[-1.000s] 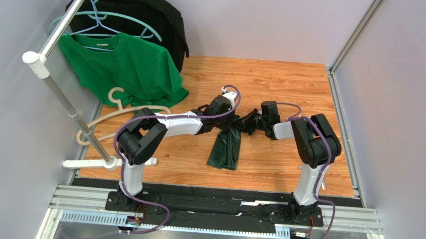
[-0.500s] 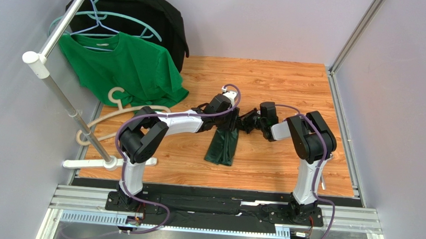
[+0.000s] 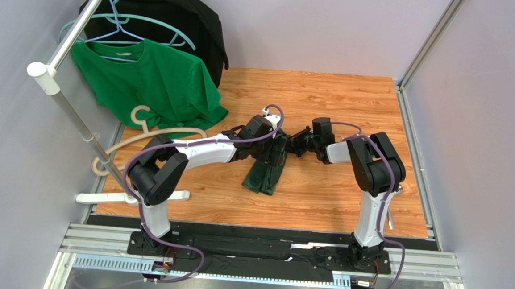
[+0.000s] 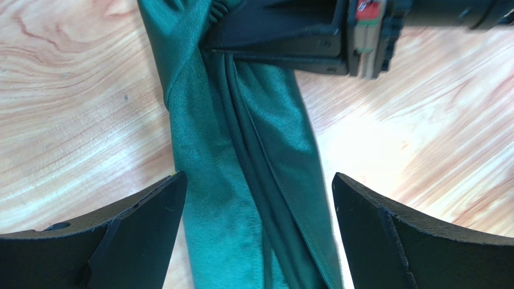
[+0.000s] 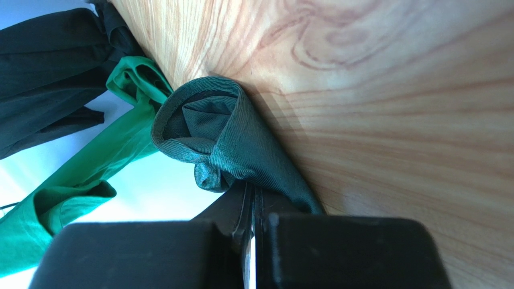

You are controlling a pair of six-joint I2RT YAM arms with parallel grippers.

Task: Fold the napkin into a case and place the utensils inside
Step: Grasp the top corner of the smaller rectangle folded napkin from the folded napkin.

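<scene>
The dark green napkin (image 3: 264,173) lies on the wooden table as a narrow, layered strip, running from the grippers toward the near edge. My left gripper (image 3: 271,153) hovers over its far part, open, with the cloth (image 4: 241,168) between the wide-apart fingers (image 4: 139,223) and not gripped. At the strip's far end my right gripper (image 3: 293,147) is shut on a bunched corner of the napkin (image 5: 223,129), its jaws (image 5: 253,195) pressed together low on the wood. In the left wrist view the right gripper (image 4: 283,30) shows at the top, pinching that end. The utensils are mostly hidden behind my right arm.
A bright green T-shirt (image 3: 149,84) and a black garment (image 3: 174,19) hang from a metal rack (image 3: 74,116) at the back left. A beige hanger (image 3: 143,134) lies by the left arm. A metal frame rail (image 3: 411,140) borders the table's right side.
My left gripper has opened and let go of the napkin. My right gripper and the strip's far end have shifted a little back; the strip now lies more slanted.
</scene>
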